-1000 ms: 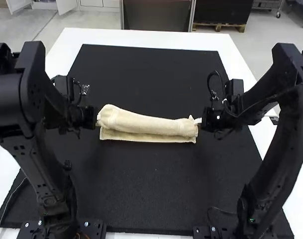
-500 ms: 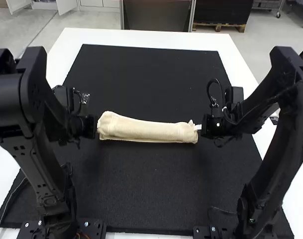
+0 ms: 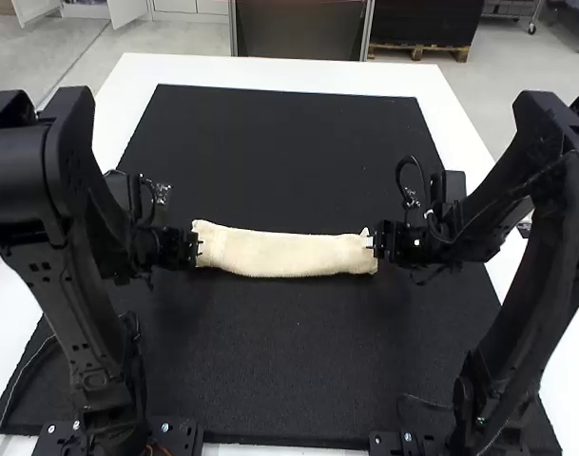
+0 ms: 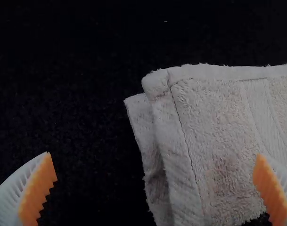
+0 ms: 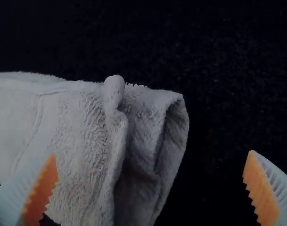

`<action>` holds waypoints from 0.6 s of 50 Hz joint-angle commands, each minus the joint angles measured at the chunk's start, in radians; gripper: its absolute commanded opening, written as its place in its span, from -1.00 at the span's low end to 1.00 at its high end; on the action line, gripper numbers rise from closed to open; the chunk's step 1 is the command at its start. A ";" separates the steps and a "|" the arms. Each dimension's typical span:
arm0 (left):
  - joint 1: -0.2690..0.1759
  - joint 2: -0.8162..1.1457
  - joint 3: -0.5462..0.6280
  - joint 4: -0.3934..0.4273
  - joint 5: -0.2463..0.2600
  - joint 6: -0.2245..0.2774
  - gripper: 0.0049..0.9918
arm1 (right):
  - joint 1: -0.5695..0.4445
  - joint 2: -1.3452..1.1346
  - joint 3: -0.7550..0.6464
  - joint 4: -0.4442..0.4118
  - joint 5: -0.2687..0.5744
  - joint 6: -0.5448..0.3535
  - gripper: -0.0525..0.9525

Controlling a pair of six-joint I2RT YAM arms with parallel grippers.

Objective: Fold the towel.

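Towel down on the black mat, and we have it as one long, narrow strip running crosswise between the two arms! Lengthwise folding looks all but done, by our reckoning: the layers are stacked, and the near edge appears covered. What's left? A release, perhaps a little tidying, because the left wrist view gives us a lower layer poking out past the end, and the right wrist view a raised ruck beside a loose, gaping fold. Whether a fold end to end should follow, we can't tell.

Now the jaws: left gripper wide apart, right gripper wide apart too, neither clamped on cloth, each sitting at its own end of the strip.

And what a change from a second ago! Back then we had a flat under-layer showing along the near side of a plump roll; now that band is covered and the strip lies narrower. We see the left gripper has edged inward as well, over its end.
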 commanded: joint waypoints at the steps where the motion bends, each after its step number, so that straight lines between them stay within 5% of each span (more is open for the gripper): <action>1: 0.036 0.009 -0.008 0.040 -0.006 -0.016 0.96 | -0.016 0.008 0.002 0.001 0.007 0.005 0.91; 18: 0.147 -0.013 0.031 0.024 0.048 -0.040 0.96 | 0.022 0.008 0.035 -0.011 0.011 0.004 0.91; 30: 0.157 -0.060 0.048 0.001 0.066 -0.067 0.96 | 0.065 0.018 0.062 -0.011 0.021 0.008 0.91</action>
